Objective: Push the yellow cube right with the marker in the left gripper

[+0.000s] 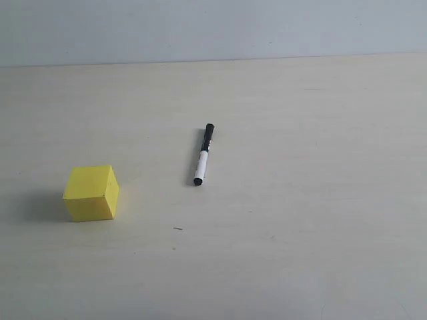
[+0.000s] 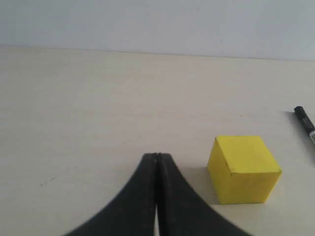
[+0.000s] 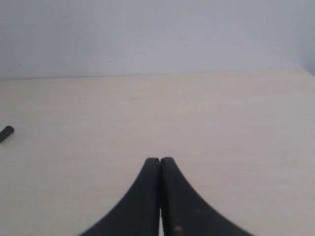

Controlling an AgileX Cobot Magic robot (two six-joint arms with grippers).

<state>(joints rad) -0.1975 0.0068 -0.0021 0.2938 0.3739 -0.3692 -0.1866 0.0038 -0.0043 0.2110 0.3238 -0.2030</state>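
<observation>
The yellow cube (image 1: 92, 193) rests on the pale table at the left of the exterior view. The marker (image 1: 203, 155), white barrel with black cap, lies loose on the table to the cube's right, held by nothing. Neither arm shows in the exterior view. In the left wrist view my left gripper (image 2: 157, 156) is shut with nothing between its fingers, and the yellow cube (image 2: 243, 169) stands well beyond and below its tips, to the right; the marker's black end (image 2: 305, 123) shows at the frame edge. My right gripper (image 3: 160, 160) is shut and empty, with the marker's black tip (image 3: 6, 133) far off to the side.
The pale wooden table (image 1: 300, 220) runs back to a plain light wall (image 1: 213, 27). A tiny dark speck (image 1: 177, 229) lies on the surface in front of the marker.
</observation>
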